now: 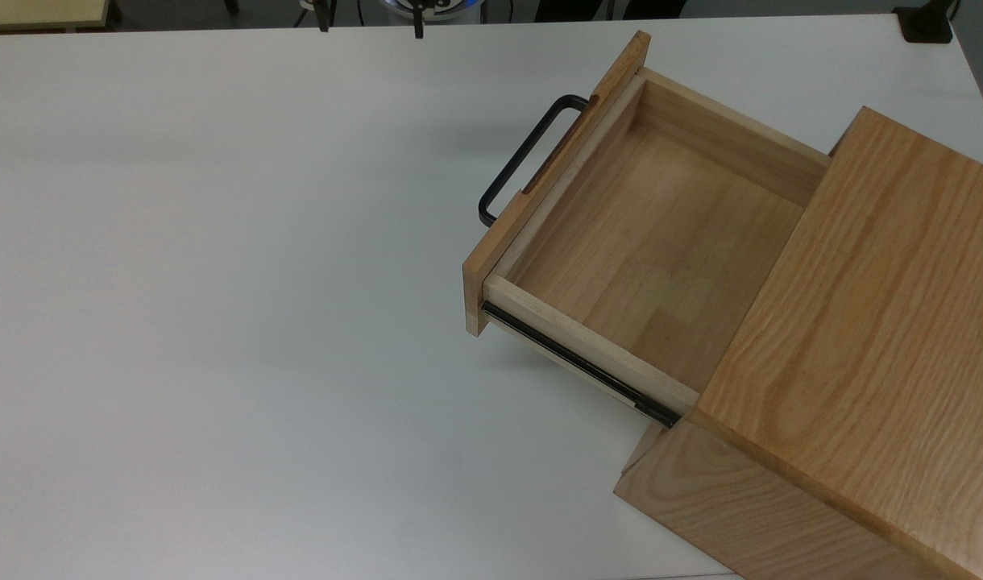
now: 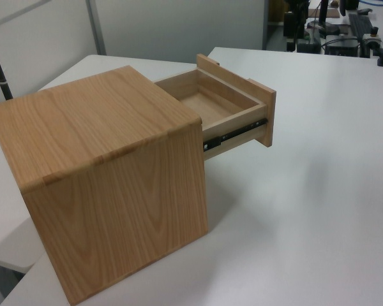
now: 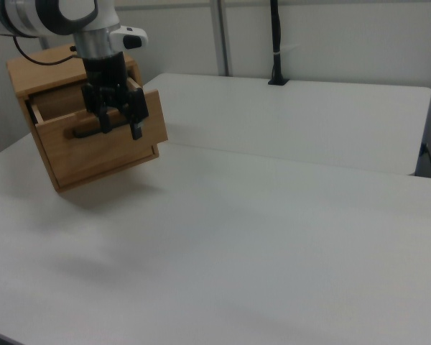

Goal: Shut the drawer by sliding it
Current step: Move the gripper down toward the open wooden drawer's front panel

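We are seeing the end effector (image 3: 119,126) at the right view's left, hanging above the desk (image 3: 273,215) with its two fingers (image 3: 136,131) pointing down and spread well apart, gripping nothing. In the right view it is overlapping the drawer (image 3: 104,144) front; we cannot tell whether it is touching the panel. In the top view, the black handle (image 1: 524,157) is sticking out toward the top view's left from the drawer (image 1: 644,242), which is sitting pulled well out of the cabinet (image 1: 878,338) at the top view's right. The tray is lying empty, its black side rail (image 1: 580,366) showing.
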Motion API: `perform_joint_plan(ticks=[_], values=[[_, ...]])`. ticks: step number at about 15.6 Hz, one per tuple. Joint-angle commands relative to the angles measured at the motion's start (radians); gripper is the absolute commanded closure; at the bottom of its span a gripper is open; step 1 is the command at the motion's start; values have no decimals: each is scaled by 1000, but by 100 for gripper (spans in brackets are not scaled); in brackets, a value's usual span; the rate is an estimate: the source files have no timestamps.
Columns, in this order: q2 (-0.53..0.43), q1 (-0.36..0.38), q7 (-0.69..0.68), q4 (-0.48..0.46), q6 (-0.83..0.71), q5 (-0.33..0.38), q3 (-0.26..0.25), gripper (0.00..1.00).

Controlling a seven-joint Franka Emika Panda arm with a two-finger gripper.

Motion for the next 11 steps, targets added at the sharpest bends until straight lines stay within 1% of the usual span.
perform_joint_plan(ticks=[1,3,4,6,9,11], values=[[-7,-1,7,-7,24,32,-8,70],[-6,-1,7,-7,41,48,-8,98],[-4,-1,7,-9,58,52,-8,100],[16,0,7,-7,81,60,-8,100],[68,5,-19,-6,155,83,-5,100],[96,6,-105,-4,169,89,1,100]])
